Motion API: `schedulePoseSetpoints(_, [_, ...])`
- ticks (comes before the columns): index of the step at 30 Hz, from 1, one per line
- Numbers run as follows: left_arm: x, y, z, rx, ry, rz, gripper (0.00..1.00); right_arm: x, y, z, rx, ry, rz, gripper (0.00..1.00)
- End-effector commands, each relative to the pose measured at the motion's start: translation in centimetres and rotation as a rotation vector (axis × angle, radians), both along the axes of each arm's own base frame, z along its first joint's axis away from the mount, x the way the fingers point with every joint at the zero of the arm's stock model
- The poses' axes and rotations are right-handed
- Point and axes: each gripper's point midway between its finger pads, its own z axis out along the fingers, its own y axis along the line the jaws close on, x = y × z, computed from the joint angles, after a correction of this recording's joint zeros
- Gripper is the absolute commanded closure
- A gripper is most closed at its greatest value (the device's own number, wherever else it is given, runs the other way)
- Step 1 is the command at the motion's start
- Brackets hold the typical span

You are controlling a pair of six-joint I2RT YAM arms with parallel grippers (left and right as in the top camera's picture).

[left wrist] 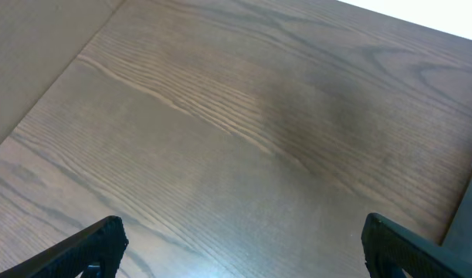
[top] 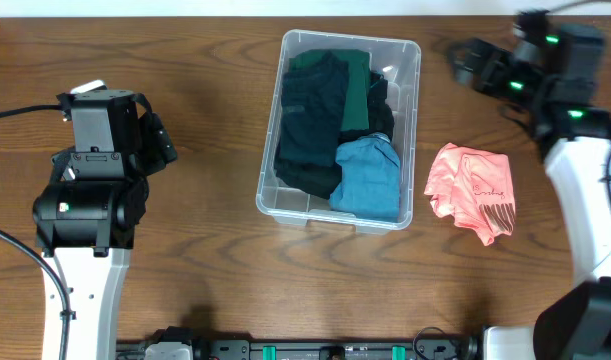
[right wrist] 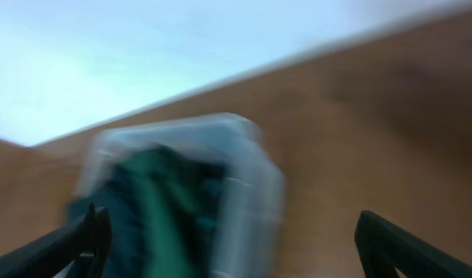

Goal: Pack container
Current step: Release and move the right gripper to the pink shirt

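The clear plastic container (top: 409, 95) stands at the table's middle. It holds dark teal, green and black clothes and a folded blue garment (top: 370, 178) at its near right. A pink garment (top: 472, 190) lies crumpled on the table to its right. My right gripper (top: 463, 62) is open and empty, at the far right above the table, behind the pink garment. Its wrist view is blurred and shows the container (right wrist: 255, 193) ahead between the fingers (right wrist: 232, 239). My left gripper (top: 163, 142) is open and empty at the left; its fingers (left wrist: 239, 243) frame bare wood.
The wooden table's far edge (right wrist: 220, 77) meets a pale wall behind the container. The left arm's body (top: 85, 210) stands at the left and the right arm's white link (top: 590, 210) runs down the right side.
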Motion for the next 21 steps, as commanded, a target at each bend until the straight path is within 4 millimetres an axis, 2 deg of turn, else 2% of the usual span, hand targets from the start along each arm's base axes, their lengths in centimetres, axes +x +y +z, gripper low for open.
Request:
schedulePoseSetpoints(1, [-0.1, 0.3, -0.1, 0.006, 0.006, 0.016, 0.02, -1.0, -5.3, -3.5, -0.086, 0.084, -0.038, 0.01])
schedulePoseSetpoints(4, [-0.1, 0.3, -0.1, 0.006, 0.006, 0.016, 0.02, -2.7, -9.6, -6.8, -0.112, 0.191, -0.075, 0.01])
schedulePoseSetpoints(7, [-0.1, 0.3, -0.1, 0.006, 0.005, 0.016, 0.02, -5.0, -12.6, -10.2, -0.114, 0.305, -0.085, 0.01])
schedulePoseSetpoints(10, [-0.1, 0.3, -0.1, 0.006, 0.006, 0.016, 0.02, -7.0, -14.0, -13.1, -0.120, 0.396, -0.048, 0.01])
schedulePoseSetpoints(16, [-0.1, 0.3, -0.1, 0.006, 0.005, 0.016, 0.02, -9.9, -14.6, -18.2, -0.035, 0.566, -0.014, 0.04])
schedulePoseSetpoints(21, [-0.1, 0.3, -0.1, 0.006, 0.006, 0.016, 0.02, -10.9, -13.2, -20.2, 0.023, 0.598, 0.092, 0.04])
